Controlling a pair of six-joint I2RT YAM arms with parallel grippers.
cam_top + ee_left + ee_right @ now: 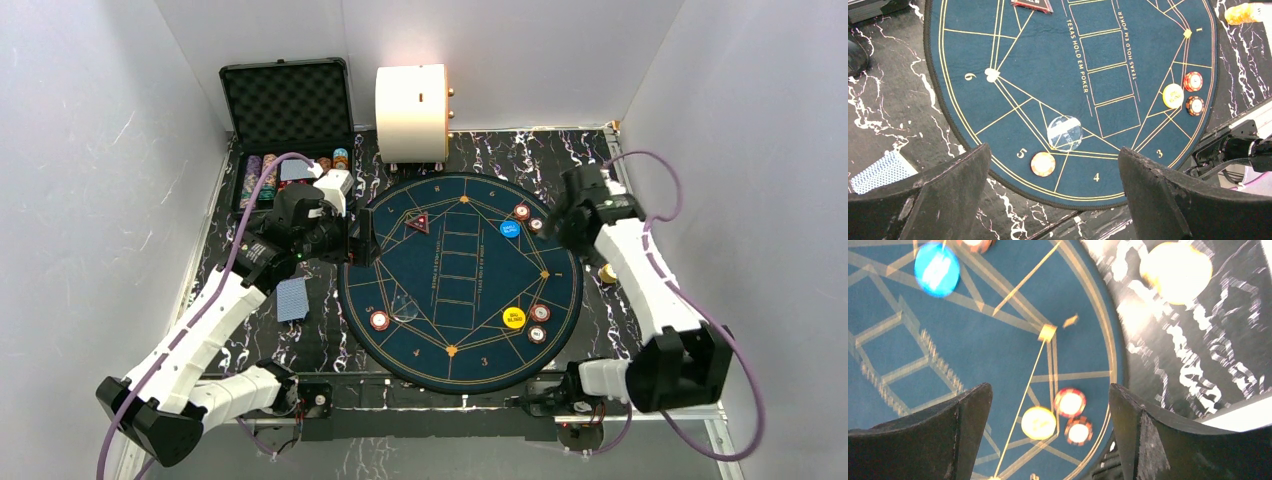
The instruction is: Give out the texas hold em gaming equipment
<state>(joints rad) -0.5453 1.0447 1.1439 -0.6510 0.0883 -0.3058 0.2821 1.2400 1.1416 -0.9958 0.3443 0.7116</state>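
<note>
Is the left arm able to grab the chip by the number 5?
Probably yes: the open left pincer points at the chip, nothing covers it, and only a clear disc lies close by.

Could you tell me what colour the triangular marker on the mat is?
The marker is red; top view.
</note>
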